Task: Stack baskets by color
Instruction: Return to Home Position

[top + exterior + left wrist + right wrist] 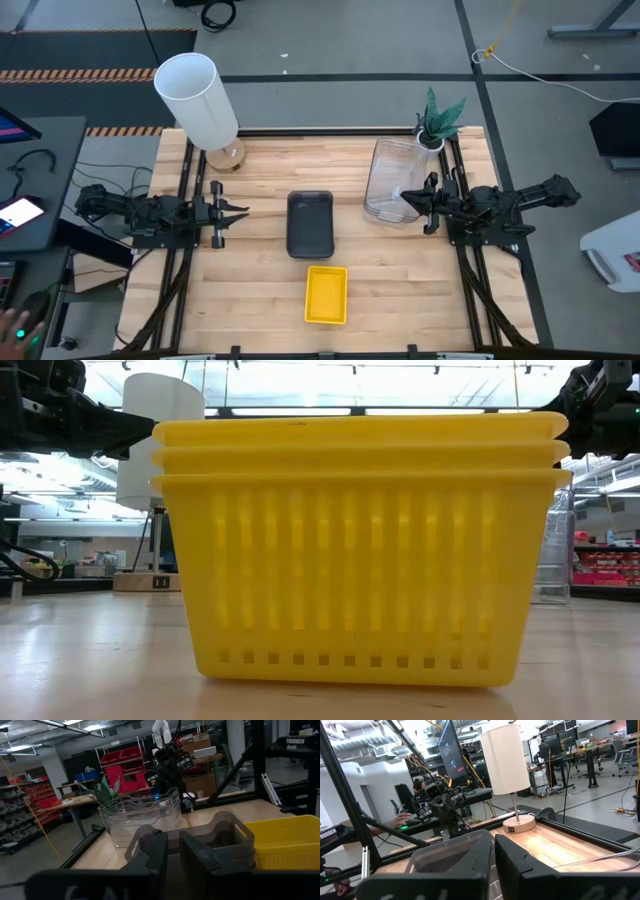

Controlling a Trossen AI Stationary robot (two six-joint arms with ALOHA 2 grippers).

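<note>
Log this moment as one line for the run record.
grey basket stack: centre | yellow basket stack: front edge, centre | clear basket stack: by plant | left gripper, right gripper: raised at sides, holding nothing

left gripper [240, 213] part open, arm folded | right gripper [404, 200] closed, arm folded

A white-shaded lamp [197, 97] stands at the wooden table's [260, 290] eleven o'clock, a small green plant [438, 120] at one o'clock.

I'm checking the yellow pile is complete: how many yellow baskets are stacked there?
3. The bright yellow slotted plastic baskets sit nested in one stack on the wooden table, beside the dark grey basket stack; the low view shows their three rims.
</note>
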